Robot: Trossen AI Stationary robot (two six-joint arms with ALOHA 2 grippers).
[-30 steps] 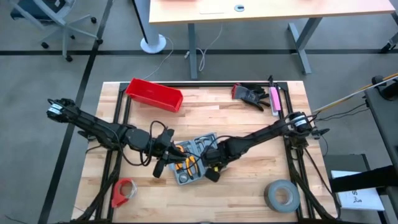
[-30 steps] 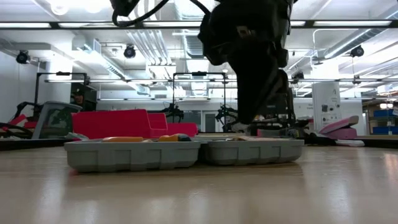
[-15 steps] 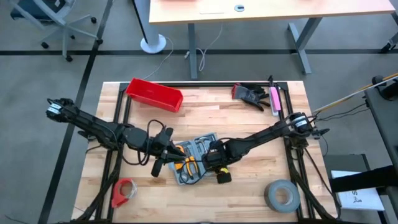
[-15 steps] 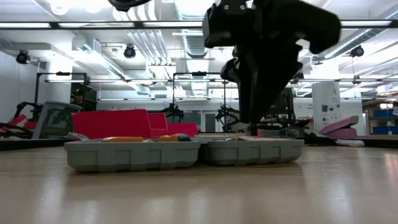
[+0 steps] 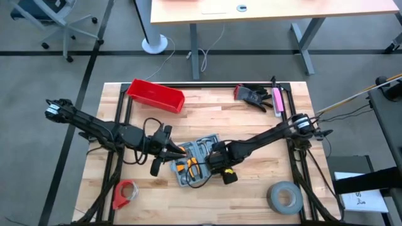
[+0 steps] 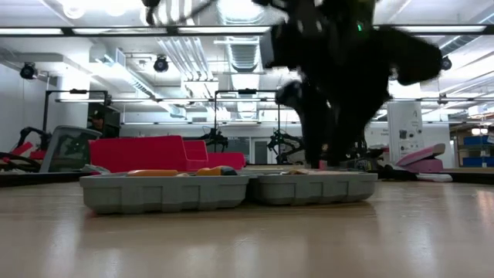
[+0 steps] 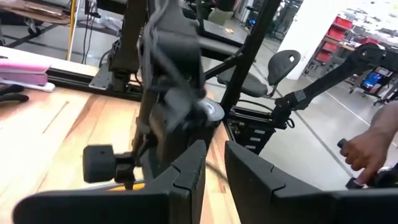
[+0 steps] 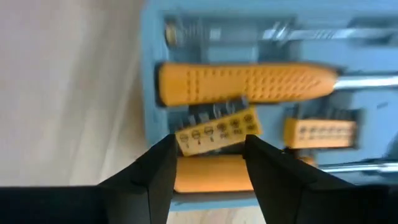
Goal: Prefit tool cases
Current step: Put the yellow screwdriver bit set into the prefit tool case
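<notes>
Tool case (image 5: pixel 196 162) lying open & flat at mid-table, both halves down on the wood, recesses facing up so tools can drop straight in. Seen edge-on in low view (image 6: pixel 231 189) as two grey trays side by side. Orange-handled tools already seated in several recesses.

Right gripper (image 5: pixel 221 164) hanging just over the case's right edge, pointed down. In its wrist view, fingers (image 8: pixel 152 177) parted wide w/ nothing between the pads; small orange bit holder (image 8: pixel 216 129) sitting in the gap line, resting in the case, not gripped. Judged: just-released pose, jaws spread to clear the part without dragging it back out. Orange-handled driver (image 8: pixel 245 83) lying snug in its slot just beyond the holder.

Left gripper (image 5: pixel 164 150) parked just beside the case's left end, above the table, tilted up rather than at the work. Wrist view: fingers (image 7: pixel 186 180) nearly together, narrow slit only, nothing held. Looks like a standby spot, too high to steady the case if it slides.

Red bin (image 5: pixel 156 95) well apart toward the far left of the table, likely the parts source. Tape roll (image 5: pixel 284 196) near the right front corner, gloves (image 5: pixel 251 95) far right; neither in play.

A person's hand (image 7: pixel 367 146) visible beyond the table in left wrist view.
</notes>
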